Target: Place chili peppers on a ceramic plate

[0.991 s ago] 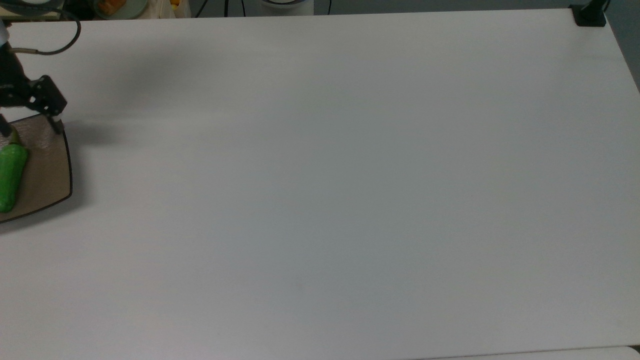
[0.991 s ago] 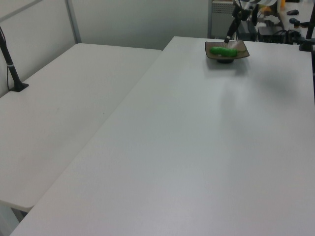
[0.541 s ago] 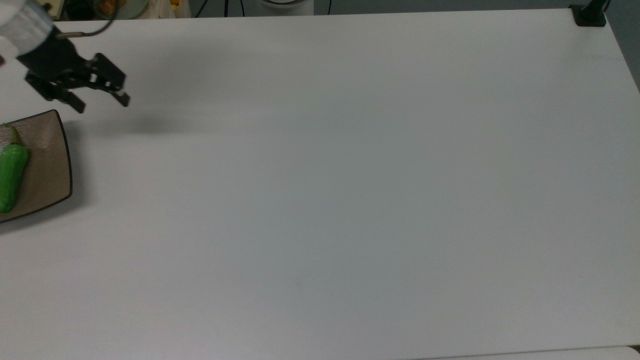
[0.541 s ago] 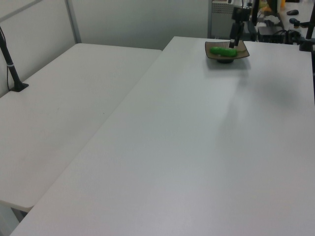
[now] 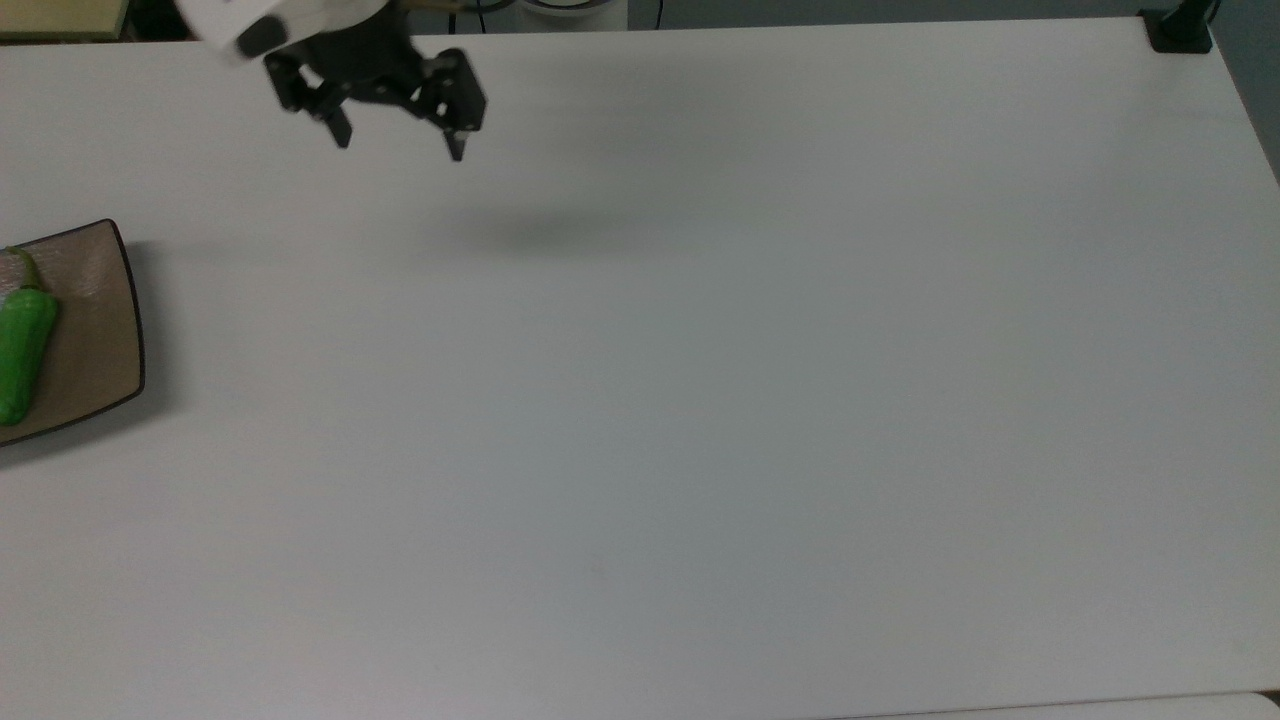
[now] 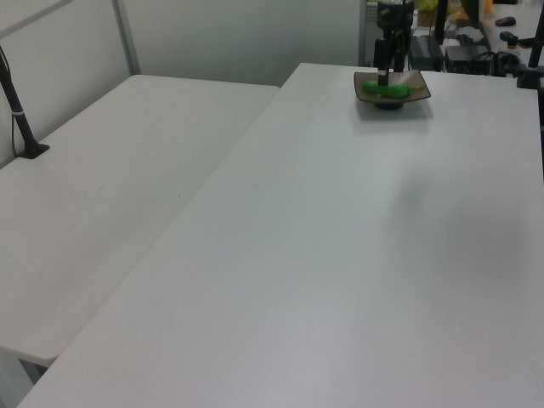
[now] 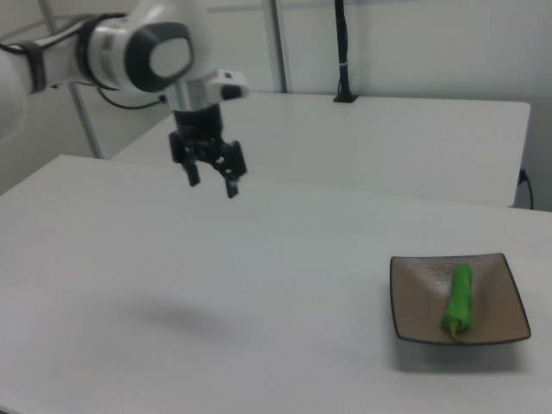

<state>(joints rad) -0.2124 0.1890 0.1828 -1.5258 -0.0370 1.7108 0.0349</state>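
Matte white table (image 7: pixel 285 285), glossy green pepper (image 7: pixel 458 299) on squarish plate (image 7: pixel 414 302), fingers (image 7: pixel 231 188) spread, empty.

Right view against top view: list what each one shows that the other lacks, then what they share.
Right view alone: the whole ceramic plate with all four edges, the full length of the chili pepper lying on it, the arm's white links above the gripper, and a second table behind.

Top view alone: a black clamp at the top view's upper right corner.

Both: the open, empty gripper away from the plate, and the pepper resting on the plate.
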